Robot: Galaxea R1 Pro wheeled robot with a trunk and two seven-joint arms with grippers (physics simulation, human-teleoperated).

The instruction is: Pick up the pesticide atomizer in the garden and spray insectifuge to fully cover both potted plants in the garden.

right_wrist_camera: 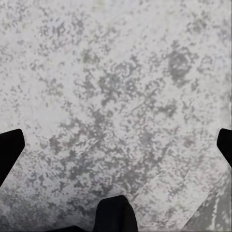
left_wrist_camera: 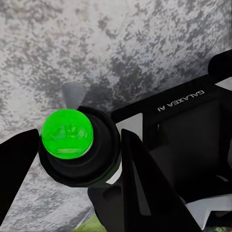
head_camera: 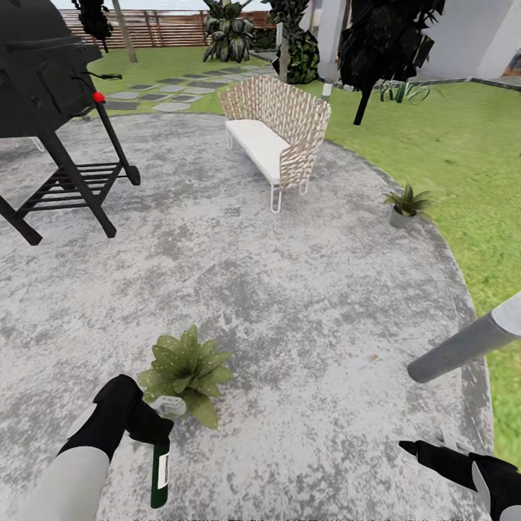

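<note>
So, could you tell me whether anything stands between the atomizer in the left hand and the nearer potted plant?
Nothing visible does. The left hand holds the atomizer right beside the nearer potted plant, its nozzle at the leaves.

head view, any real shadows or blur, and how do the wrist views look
Head view: flat even light, only faint shadow under the near potted plant, far trees render near black. Left wrist view: the pesticide atomizer close and soft-edged, its green end glowing. Right wrist view: mottled stone patio, slightly blurred.
</note>
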